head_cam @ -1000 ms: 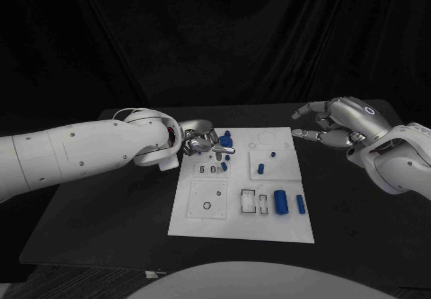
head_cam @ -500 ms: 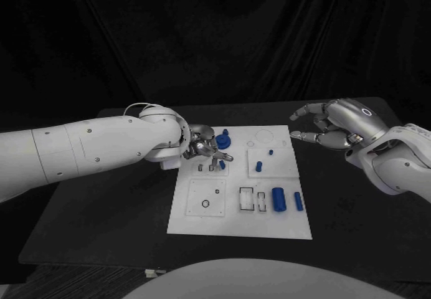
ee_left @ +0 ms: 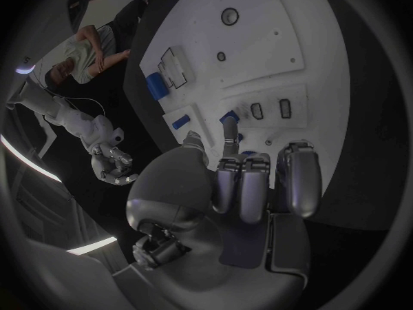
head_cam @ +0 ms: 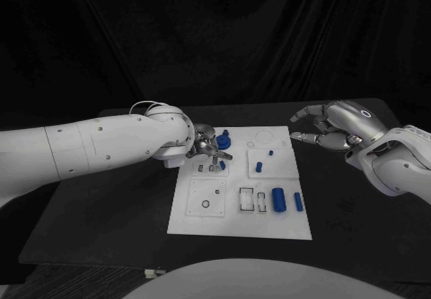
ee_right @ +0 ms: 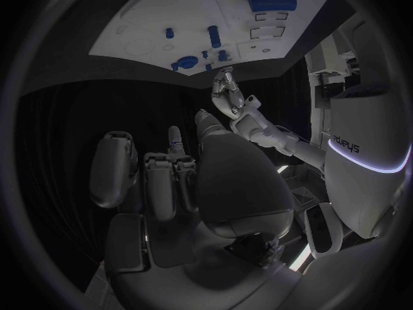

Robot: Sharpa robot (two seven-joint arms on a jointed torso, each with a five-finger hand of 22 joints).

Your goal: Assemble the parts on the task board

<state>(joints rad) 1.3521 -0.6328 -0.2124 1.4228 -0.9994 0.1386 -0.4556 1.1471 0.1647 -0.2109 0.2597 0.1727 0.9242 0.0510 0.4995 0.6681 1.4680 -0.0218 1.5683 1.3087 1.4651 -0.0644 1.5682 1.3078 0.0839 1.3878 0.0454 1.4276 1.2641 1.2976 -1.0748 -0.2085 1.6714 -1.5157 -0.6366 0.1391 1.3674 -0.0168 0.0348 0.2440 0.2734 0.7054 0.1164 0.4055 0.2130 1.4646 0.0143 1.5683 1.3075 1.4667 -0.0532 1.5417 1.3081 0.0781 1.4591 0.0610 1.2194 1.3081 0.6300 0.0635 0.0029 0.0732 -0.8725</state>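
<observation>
Two hands: both are seen in the head view, one at work over the board and one off it.
Left hand: it is placed left of centre in the frame, over the upper left corner of the task board; the fingers are curled downward, and whether a part is pinched between them cannot be told.
Small blue peg: it is seen just below the left hand's fingertips, beside two small dark slots, and appears to stand in the board.
Blue part by the hand: it lies at the board's upper edge, just right of the left hand, apparently not yet seated.
Right hand: it is held at the upper right of the frame, beyond the board's right edge, its fingers apart and curved with nothing in them.
Parts mid-board: a short blue piece and a tiny one sit on the upper right panel.
Large blue cylinder: it lies in the lower right part of the board, with a slimmer blue piece just beside it, both apparently loose.
Open sockets: a round hole and rectangular outlines in the lower half are seen unfilled.
Progress: the work is judged to be at an early stage, with most parts left to be seated.
</observation>
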